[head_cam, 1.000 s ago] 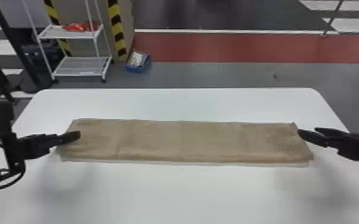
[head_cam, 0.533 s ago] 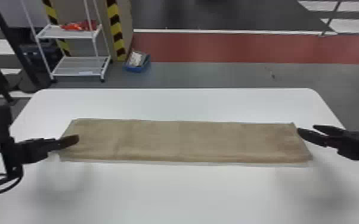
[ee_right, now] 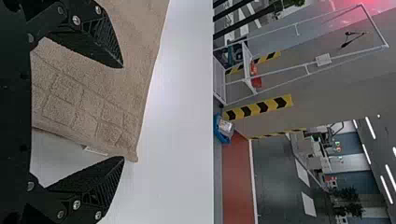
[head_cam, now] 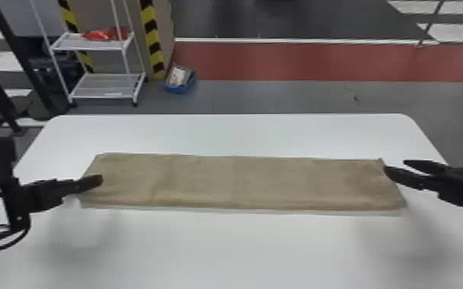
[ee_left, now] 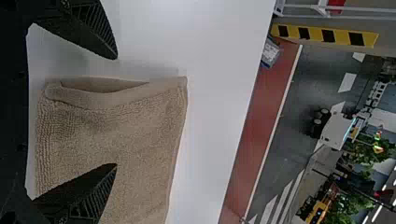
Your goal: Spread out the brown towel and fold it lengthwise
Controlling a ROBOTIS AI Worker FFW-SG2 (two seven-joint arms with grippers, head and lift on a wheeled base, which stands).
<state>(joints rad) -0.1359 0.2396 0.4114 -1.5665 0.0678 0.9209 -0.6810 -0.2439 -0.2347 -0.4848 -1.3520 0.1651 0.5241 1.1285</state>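
Between my open left claw [ee_left: 116, 111] and open right claw [ee_right: 123, 112], the towel [head_cam: 234, 182] should handle light and limp, best pinched at either end.

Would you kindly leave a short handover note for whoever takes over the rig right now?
Left tool: open, holding nothing, at the left end of the brown towel.
Right tool: open, holding nothing, at the towel's right end.
Brown towel: a long, narrow strip lying left to right on the white table.
Done: the towel looks folded lengthwise; a paler edge peeks out along its near side.
Remaining: probably just backing both tools away, perhaps evening that edge first.
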